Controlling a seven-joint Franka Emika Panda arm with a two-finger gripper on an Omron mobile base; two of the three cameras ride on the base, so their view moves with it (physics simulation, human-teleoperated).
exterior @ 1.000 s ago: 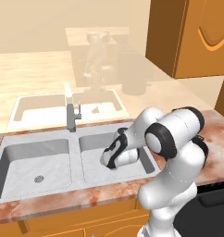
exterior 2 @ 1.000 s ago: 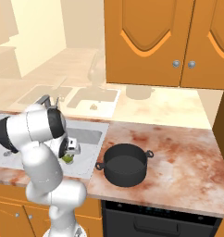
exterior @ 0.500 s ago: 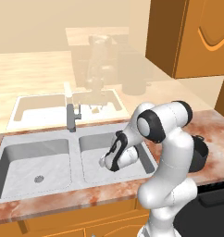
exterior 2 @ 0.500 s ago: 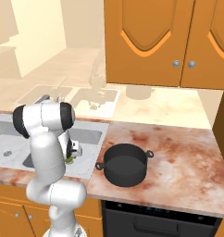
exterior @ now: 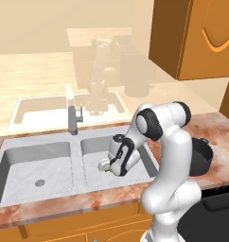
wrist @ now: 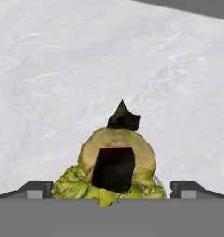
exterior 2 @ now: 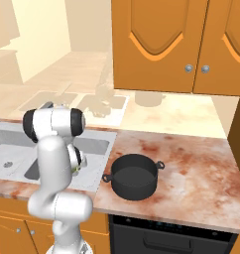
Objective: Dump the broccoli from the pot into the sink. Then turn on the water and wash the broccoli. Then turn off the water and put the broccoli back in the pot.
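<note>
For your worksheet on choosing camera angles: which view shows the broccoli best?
The hand view: the broccoli sits close up between the end effector fingertips, above the sink floor. The left base view shows a small pale bit at the hand; the right base view a green speck beside the arm.

A reddish marble counter [exterior 2: 191, 158] carried the black pot [exterior 2: 134, 176] beside its inset grey double sink [exterior: 50, 163].
</note>
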